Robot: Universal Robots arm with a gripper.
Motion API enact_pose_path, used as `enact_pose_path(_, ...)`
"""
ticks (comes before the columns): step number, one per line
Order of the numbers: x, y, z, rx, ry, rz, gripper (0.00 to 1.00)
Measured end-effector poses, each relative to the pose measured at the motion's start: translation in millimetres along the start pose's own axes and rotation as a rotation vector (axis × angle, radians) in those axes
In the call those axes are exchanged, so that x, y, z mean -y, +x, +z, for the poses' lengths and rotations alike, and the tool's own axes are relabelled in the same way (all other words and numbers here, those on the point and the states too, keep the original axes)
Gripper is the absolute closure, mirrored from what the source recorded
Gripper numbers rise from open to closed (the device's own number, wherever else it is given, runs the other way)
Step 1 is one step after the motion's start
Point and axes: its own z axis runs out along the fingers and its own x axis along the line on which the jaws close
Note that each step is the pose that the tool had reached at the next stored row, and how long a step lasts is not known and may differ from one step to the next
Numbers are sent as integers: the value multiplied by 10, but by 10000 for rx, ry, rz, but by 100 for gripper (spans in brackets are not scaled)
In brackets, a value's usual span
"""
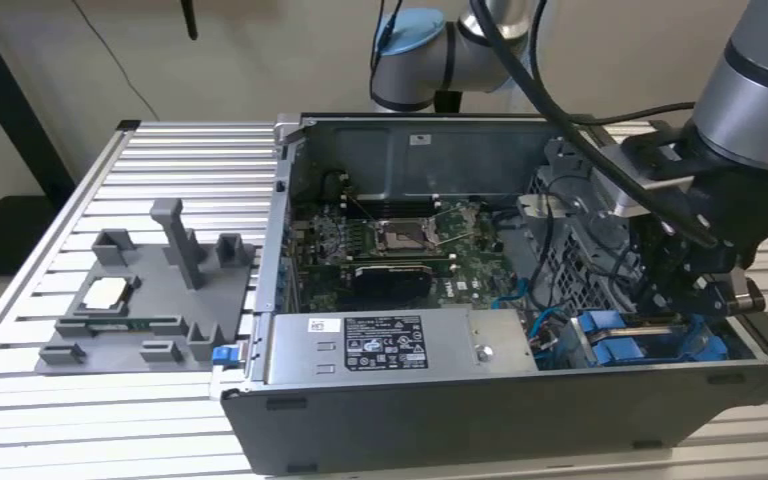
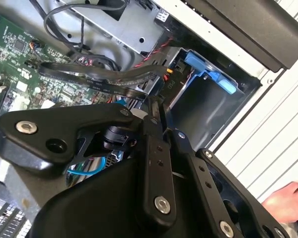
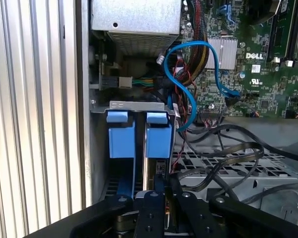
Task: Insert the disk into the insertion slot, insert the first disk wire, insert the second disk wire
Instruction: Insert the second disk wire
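In the case's corner at the exterior view's right, the gripper (image 1: 678,305) hangs low over the slot (image 1: 744,345). The disk (image 1: 624,340) already sits in that bay, its blue carrier showing at the mouth. In the first wrist view the gripper (image 3: 160,179) is just over one blue carrier (image 3: 159,141), with a second carrier (image 3: 121,139) beside it under the slot's metal rim (image 3: 139,105). The claw is nearly together, most likely clamped on something.

A blue cable (image 3: 193,96) loops from the board (image 3: 268,79) towards the bay, and black flat cables (image 3: 228,151) lie loose over the perforated cage; no plug is clearly seated on the disk.

The disk is probably stiff, fairly heavy and sensitive to knocks. It is best held by the carrier's plastic sides, not the label face. The wires look limp and springy, so the hard plug end is likely the place to grip.

A person's hand (image 2: 288,203) rests outside the case.
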Motion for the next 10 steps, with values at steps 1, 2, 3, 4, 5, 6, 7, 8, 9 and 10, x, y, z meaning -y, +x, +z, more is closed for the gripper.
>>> enact_pose_path(1, 0, 0, 3, 2, 1, 0, 84)
enact_pose_path(2, -1, 0, 11, -4, 3, 0, 84)
enact_pose_path(3, -2, 0, 13, -8, 3, -1, 84)
enact_pose_path(4, -2, 1, 14, -13, 3, -2, 84)
enact_pose_path(5, -2, 1, 15, -18, 4, -2, 84)
enact_pose_path(6, -2, 1, 17, -21, 4, -3, 84)
enact_pose_path(7, -2, 1, 19, -23, 6, -3, 84)
enact_pose_path(8, -2, 1, 22, -20, 9, -3, 84)
enact_pose_path(9, -2, 1, 25, -19, 9, -3, 84)
enact_pose_path(10, -2, 2, 27, -20, 11, -3, 84)
